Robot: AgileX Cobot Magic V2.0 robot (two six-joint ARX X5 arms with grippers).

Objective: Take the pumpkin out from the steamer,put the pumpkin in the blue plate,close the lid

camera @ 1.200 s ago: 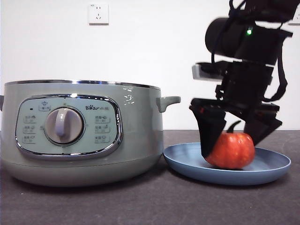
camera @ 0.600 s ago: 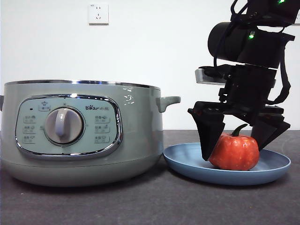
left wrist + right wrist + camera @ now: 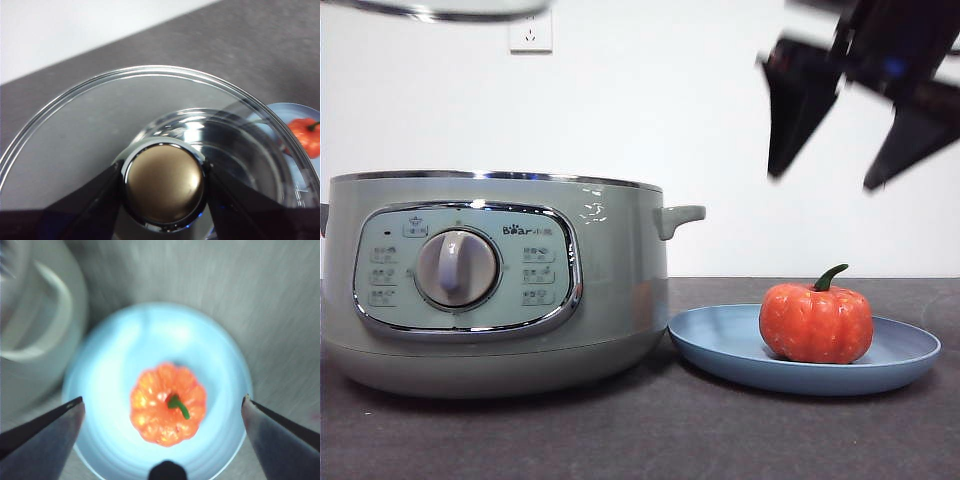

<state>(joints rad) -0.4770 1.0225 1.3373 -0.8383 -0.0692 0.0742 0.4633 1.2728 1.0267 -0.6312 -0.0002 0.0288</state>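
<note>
The orange-red pumpkin [image 3: 816,322] sits upright in the blue plate [image 3: 720,345], to the right of the sage-green steamer [image 3: 495,285], whose top is uncovered. My right gripper [image 3: 822,180] is open and empty, well above the pumpkin and blurred. In the right wrist view the pumpkin [image 3: 168,404] lies in the plate [image 3: 115,370] below my open right gripper [image 3: 162,399]. My left gripper [image 3: 164,172] is shut on the knob [image 3: 164,192] of the glass lid [image 3: 90,125]. The lid's chrome rim [image 3: 440,10] shows at the front view's top left, high above the steamer.
The steamer's side handle [image 3: 678,217] juts toward the plate. A wall socket [image 3: 530,35] is on the white wall behind. Dark tabletop [image 3: 720,430] lies in front of the steamer and plate.
My right gripper has let go of the pumpkin and risen well above it. The pumpkin stays in the plate. The lid's rim has come into view at the top left.
</note>
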